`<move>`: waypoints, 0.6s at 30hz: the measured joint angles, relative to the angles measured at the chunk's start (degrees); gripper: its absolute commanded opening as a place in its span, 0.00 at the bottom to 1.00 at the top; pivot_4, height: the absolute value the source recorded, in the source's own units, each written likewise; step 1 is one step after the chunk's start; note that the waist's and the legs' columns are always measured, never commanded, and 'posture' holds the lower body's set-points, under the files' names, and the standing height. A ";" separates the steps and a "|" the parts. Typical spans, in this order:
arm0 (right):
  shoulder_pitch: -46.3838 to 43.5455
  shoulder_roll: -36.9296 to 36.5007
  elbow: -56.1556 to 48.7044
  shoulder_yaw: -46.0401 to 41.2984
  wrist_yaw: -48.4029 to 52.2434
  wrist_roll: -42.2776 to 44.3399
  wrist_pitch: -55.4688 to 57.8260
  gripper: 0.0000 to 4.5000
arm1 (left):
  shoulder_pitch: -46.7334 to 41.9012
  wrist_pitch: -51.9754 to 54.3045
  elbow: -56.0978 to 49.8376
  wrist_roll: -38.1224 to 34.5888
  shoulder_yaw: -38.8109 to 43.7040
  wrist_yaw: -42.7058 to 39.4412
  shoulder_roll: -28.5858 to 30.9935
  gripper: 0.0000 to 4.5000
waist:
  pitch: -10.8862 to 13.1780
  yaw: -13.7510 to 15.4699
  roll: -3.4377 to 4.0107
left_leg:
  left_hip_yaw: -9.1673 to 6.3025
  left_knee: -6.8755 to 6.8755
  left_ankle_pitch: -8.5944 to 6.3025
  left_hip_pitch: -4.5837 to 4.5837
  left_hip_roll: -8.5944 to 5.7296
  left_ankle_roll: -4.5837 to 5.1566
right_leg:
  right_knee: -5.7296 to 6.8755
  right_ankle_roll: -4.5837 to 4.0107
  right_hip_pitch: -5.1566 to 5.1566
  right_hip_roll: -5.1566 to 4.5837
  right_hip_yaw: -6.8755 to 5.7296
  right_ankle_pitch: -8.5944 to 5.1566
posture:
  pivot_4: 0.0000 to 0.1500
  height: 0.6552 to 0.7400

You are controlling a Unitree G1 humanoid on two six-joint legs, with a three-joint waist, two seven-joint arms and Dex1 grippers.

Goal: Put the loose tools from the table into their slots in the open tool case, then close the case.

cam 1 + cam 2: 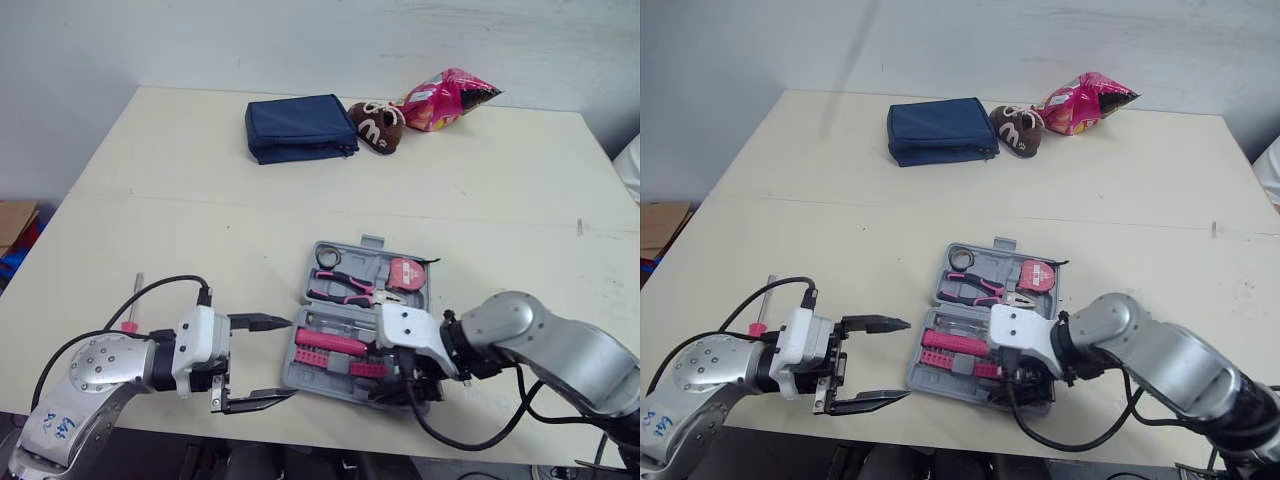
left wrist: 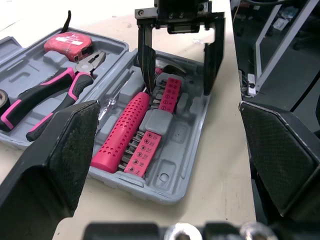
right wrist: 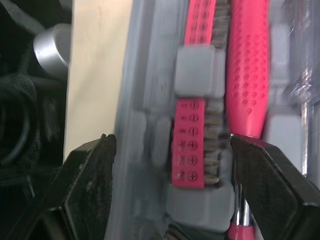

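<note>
One loose tool that I can make out: a thin screwdriver [image 1: 130, 320], flat on the bench [image 1: 200, 190] at 8 o'clock from the case [image 2: 175, 150], just beside my left arm. Case lies open near the bench's 6 o'clock edge.

Left jaws: wide open, empty, hovering at the case's 9 o'clock, tips aimed at it.
Right jaws: also wide open, empty, low over the near half of the case, straddling a bit strip [image 2: 167, 95]; one tip right at the hammer handle [image 2: 122, 130], the other by the outer wall. Touching or not, can't tell.

Handling, my read:
- Screwdriver: light, stiff, round, so likely to roll. Bare shaft is thin and slick. Pinch across the pink handle end, where there's more to hold. It lies flat on the bench, so jaws must come down close to the surface.
- Case: moulded plastic, light, will probably slide if pushed. Brace the near half, then fold the far half over from its 12 o'clock edge by the latch. Anything seated proud will block closing.

Count:
- 1 case, 2 halves
- far half: 1 pliers [image 1: 342, 288], 1 tape measure [image 1: 407, 272], 1 tape roll [image 1: 327, 258]
- near half: 1 hammer, 2 bit strips, 1 thin slotted tool [image 2: 111, 100] beside the handle
- bench at 12 o'clock, well apart: 1 blue pouch [image 1: 300, 127], 1 brown item [image 1: 378, 125], 1 pink snack bag [image 1: 445, 100]. Not tools, leave them.
</note>
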 measured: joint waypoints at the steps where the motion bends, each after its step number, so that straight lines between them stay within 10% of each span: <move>1: 1.61 -1.36 -0.20 -2.62 1.22 0.95 -1.90 0.78 | 0.13 0.01 -0.02 0.00 0.00 0.18 0.00 1.00 | 0.00 0.00 0.00 | 0.00 -0.01 -0.01 0.00 0.00 0.01 | -0.02 0.00 0.00 0.00 0.00 0.00 | 1.00 1.00; 8: 13.87 1.74 4.77 -14.17 6.47 1.65 -21.56 0.61 | 0.45 -0.03 0.07 0.01 0.27 0.26 0.01 1.00 | -0.08 0.01 -0.14 | -0.05 -0.02 -0.02 0.05 0.00 0.02 | -0.11 0.03 0.12 0.03 -0.04 0.01 | 1.00 1.00; 13: 20.75 6.03 10.61 -12.84 8.40 -1.95 -34.56 0.04 | -0.65 -0.04 0.21 0.01 -0.05 0.25 -0.04 1.00 | -0.09 -0.02 -0.14 | -0.03 0.08 -0.01 0.06 0.00 0.05 | -0.13 0.12 0.18 0.02 -0.02 0.07 | 1.00 1.00; 18: 22.91 8.63 17.24 -9.89 8.61 -8.23 -43.69 0.01 | -1.06 -0.04 0.28 0.01 0.03 0.00 0.01 1.00 | -0.09 0.00 -0.15 | -0.02 0.08 0.03 0.12 0.00 0.08 | -0.10 0.12 0.21 0.03 0.00 0.12 | 1.00 1.00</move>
